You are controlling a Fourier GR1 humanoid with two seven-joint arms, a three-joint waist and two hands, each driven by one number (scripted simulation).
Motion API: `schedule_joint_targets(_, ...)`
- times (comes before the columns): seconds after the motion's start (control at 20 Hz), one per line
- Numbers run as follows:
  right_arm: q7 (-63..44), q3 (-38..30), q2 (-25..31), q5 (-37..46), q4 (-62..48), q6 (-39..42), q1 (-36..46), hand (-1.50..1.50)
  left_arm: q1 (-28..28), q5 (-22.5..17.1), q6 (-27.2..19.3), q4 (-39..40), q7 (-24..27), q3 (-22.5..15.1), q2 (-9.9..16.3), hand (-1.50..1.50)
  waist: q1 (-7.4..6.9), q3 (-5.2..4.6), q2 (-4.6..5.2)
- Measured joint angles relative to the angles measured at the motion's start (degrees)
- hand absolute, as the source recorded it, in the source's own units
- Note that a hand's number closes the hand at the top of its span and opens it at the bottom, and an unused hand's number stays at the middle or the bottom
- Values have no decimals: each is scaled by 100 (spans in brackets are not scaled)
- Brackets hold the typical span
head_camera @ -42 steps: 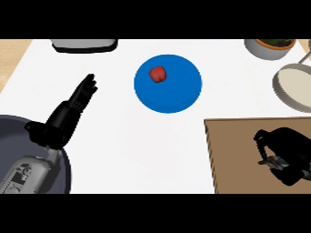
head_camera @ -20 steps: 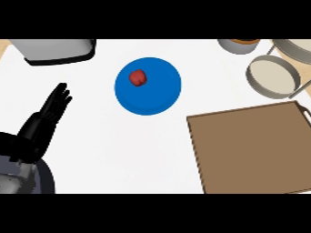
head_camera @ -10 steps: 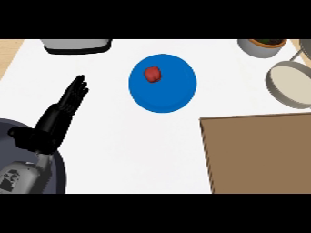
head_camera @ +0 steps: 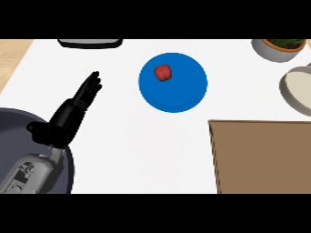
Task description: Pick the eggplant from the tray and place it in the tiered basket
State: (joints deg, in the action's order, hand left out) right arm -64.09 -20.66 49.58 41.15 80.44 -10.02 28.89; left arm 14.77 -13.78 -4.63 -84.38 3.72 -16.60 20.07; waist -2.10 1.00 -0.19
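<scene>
If going bottom up, can see the left robot hand (head_camera: 77, 107) resting at the left, fingers straight and close together, holding nothing. No sign of the right robot hand. Over at the lower right, a brown tray (head_camera: 272, 154) on the white tabletop (head_camera: 138, 150) — can't spot any eggplant on the visible part. Further out, a blue plate (head_camera: 182, 98) with a small red item (head_camera: 163, 72), then the tiered basket (head_camera: 293, 98) at the right edge. Nothing visibly placed yet — can't judge the pick.

A single head view looks steeply down at the white counter (head_camera: 124, 150) from above.
</scene>
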Motion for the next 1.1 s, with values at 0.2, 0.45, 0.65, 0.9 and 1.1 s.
schedule_joint_targets(0.2, 178, 50, -23, -2, -873, 56, 566, 150, 103, 8, 36, 123, 47, -15, -18, 0, -72, 6, 17)
schedule_joint_targets(0.45, 532, 40, -138, 68, -2052, -116, 1189, 150, 196, 21, 29, 203, 41, -58, -83, 0, -149, 22, 40)
schedule_joint_targets(0.65, 819, -8, -170, 135, -2894, -329, 1635, 150, 213, -7, 90, 163, 18, -54, -76, 0, -202, 10, 52)
schedule_joint_targets(0.9, 1215, -122, -317, 133, -3719, -731, 2156, 150, 242, -24, 123, 212, 8, -51, -74, 0, -208, 15, 62)
schedule_joint_targets(1.1, 1537, -334, -461, -23, -4235, -1078, 2473, 150, 231, -33, 137, 226, 3, -28, -56, 0, -192, 16, 57)
